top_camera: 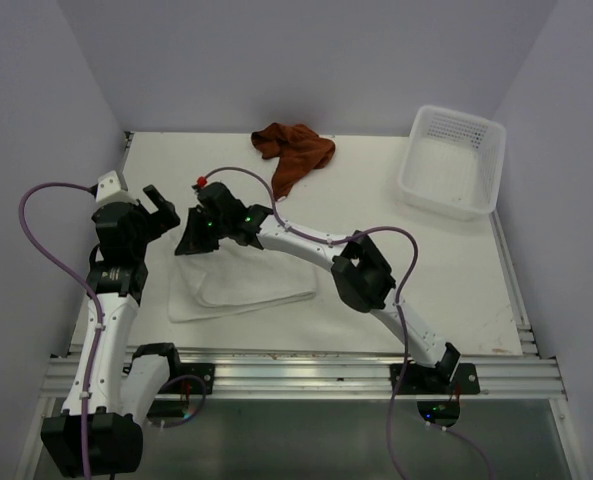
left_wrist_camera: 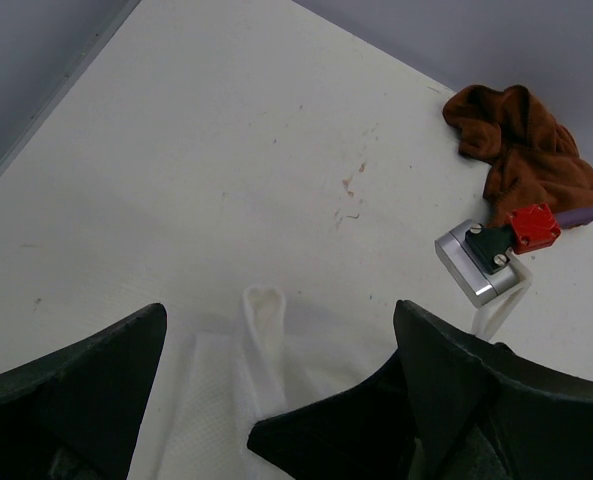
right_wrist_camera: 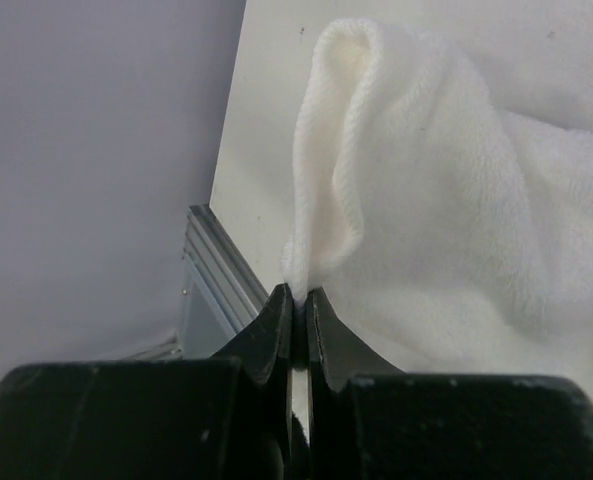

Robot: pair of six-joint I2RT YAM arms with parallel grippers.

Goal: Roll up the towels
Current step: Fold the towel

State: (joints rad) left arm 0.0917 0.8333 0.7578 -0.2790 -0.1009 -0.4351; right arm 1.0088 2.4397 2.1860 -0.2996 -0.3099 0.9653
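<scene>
1. We are locating the white towel (top_camera: 246,288), which is lying folded at the near left of the worktop (top_camera: 436,270), its long axis running left to right.
2. We are finding the right pincer (right_wrist_camera: 296,298) clamped together on a raised fold at the towel's far left corner. The rest of the cloth is extending rightward and nearward from it.
3. We are noting the left pincer (top_camera: 166,218) standing wide apart and holding nothing, just left of that corner. We are judging it the nearer free arm.
4. We are placing the rust-brown towel (top_camera: 294,150), which is lying crumpled at the far edge, well apart.
</scene>
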